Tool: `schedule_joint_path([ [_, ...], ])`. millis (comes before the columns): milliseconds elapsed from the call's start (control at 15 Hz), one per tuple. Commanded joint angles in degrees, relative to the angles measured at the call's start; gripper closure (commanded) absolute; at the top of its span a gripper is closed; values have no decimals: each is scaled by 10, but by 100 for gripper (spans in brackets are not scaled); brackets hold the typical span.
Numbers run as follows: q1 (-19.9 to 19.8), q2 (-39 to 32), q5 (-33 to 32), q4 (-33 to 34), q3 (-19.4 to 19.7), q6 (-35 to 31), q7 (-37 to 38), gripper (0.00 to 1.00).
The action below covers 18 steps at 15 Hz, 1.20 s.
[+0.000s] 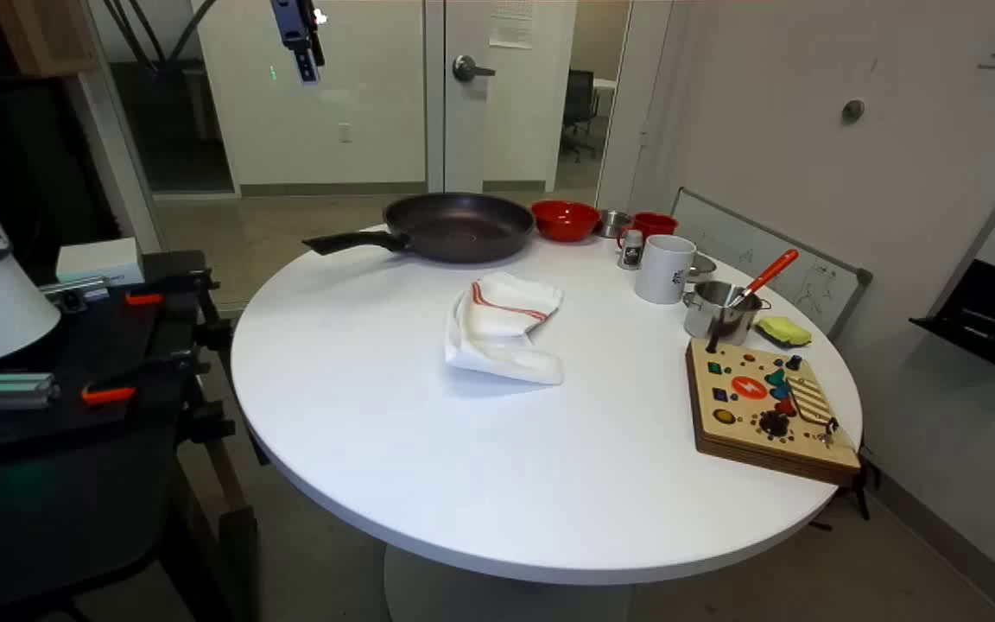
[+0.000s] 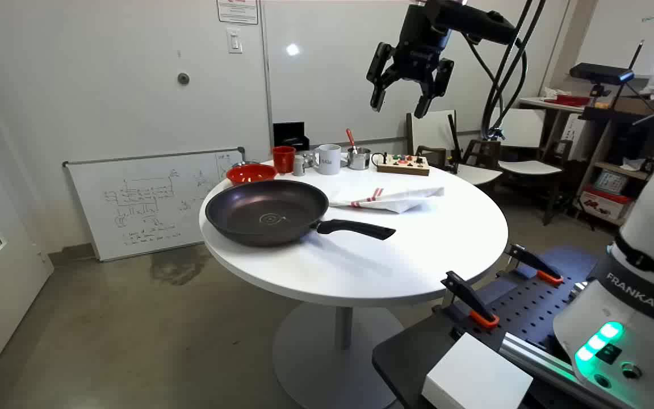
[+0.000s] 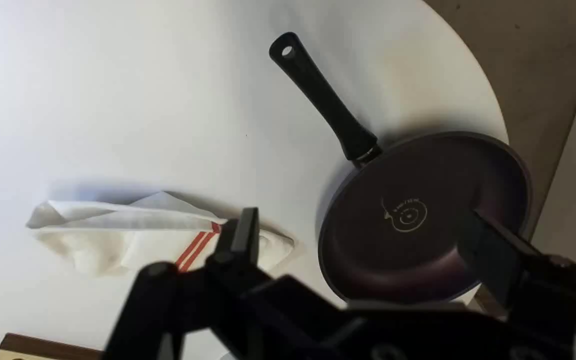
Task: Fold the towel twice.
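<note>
wrist view: looking down past the fingers (image 3: 244,235) onto a table (image 3: 133,100)
fingers: spread wide apart, well above the table
towel (image 3: 118,240): on the table below the fingers, rumpled, striped in red, partly behind one of them in wrist view
pan (image 3: 433,200): below the fingers, mostly in the gap between them, near the towel

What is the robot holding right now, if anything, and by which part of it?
Nothing is held: the gripper hangs open and empty, and the towel lies on the table.
</note>
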State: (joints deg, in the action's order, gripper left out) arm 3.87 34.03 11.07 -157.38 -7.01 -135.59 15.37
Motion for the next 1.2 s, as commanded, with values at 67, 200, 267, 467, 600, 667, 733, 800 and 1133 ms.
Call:
schedule_joint_path([
  [67,-2,-3,1,4,1,1,7,0],
  [200,-3,-17,6,5,3,-15,6,0],
  [267,-1,-24,16,5,7,-25,6,0],
  [467,47,-59,100,15,55,-12,-53,0],
  [600,23,-34,71,3,33,-3,-31,0],
  [667,29,-42,80,5,39,-3,-37,0],
  [733,32,-47,83,7,41,-3,-40,0],
  [800,33,-50,85,8,43,-3,-41,0],
  [1133,-16,-114,23,25,-13,-29,72,0],
])
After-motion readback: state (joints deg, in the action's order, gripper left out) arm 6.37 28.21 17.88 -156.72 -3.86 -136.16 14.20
